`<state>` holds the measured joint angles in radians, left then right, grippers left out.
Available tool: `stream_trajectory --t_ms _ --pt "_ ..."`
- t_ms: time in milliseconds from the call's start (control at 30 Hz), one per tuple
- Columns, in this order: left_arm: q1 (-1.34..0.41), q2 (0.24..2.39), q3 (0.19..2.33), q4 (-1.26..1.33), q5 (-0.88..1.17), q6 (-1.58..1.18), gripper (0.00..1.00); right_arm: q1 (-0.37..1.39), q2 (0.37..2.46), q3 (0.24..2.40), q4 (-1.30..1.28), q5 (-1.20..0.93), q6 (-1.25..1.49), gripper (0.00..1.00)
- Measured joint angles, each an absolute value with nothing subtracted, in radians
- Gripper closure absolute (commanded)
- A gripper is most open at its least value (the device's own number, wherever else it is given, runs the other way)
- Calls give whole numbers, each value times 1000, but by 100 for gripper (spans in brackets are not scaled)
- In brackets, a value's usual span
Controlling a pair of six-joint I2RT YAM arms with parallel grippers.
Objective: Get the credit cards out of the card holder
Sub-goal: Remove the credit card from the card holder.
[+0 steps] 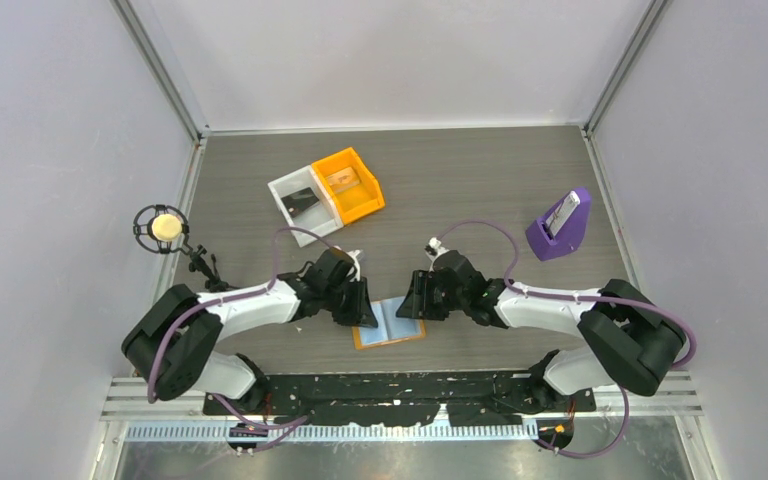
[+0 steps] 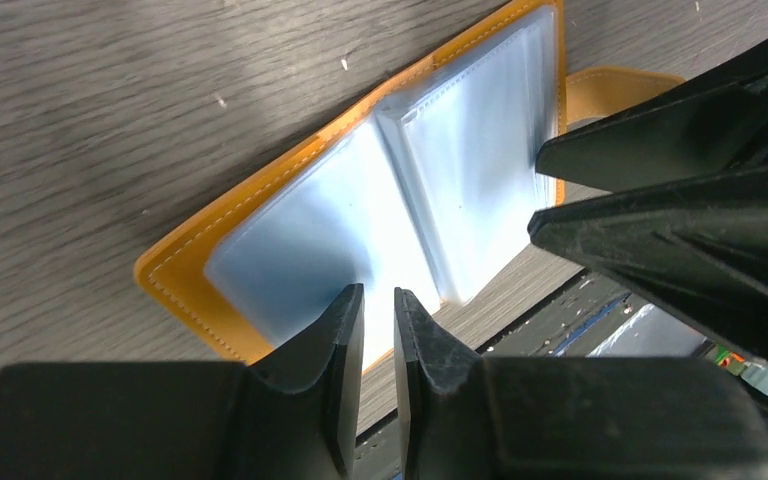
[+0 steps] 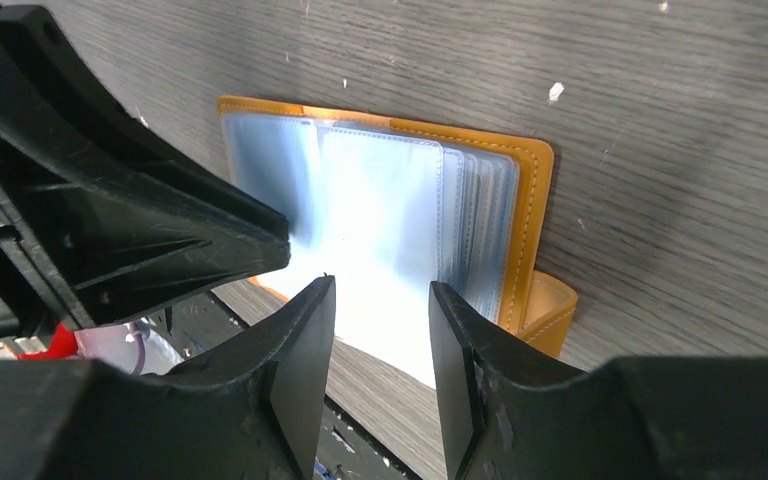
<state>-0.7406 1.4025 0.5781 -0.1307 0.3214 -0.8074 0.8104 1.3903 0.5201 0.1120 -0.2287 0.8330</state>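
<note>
Orange card holder (image 1: 390,322) lies open on the table (image 1: 460,180), the jaws of our right gripper (image 3: 382,290) parted over a sleeve (image 3: 380,200), our left gripper (image 2: 377,295) nearly closed, its hold unclear; we should pin the cover (image 2: 175,270) before pulling.

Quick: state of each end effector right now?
Left end effector: nearly closed at the card holder; grip cannot be told.
Right end effector: open over it, holding nothing.

Lab test cell: grey table (image 1: 460,180) boxed in by plain white panels (image 1: 390,60), with a microphone (image 1: 166,226) at nine o'clock.
</note>
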Motion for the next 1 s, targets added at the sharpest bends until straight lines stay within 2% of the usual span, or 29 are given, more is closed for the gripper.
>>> stream_trajectory --t_ms 200,1000 --pt "-741 1346 567 -170 286 -807 80 810 1381 520 98 -193 828 55" --pt "-742 1364 526 -100 298 -833 80 823 1417 527 150 -250 859 50"
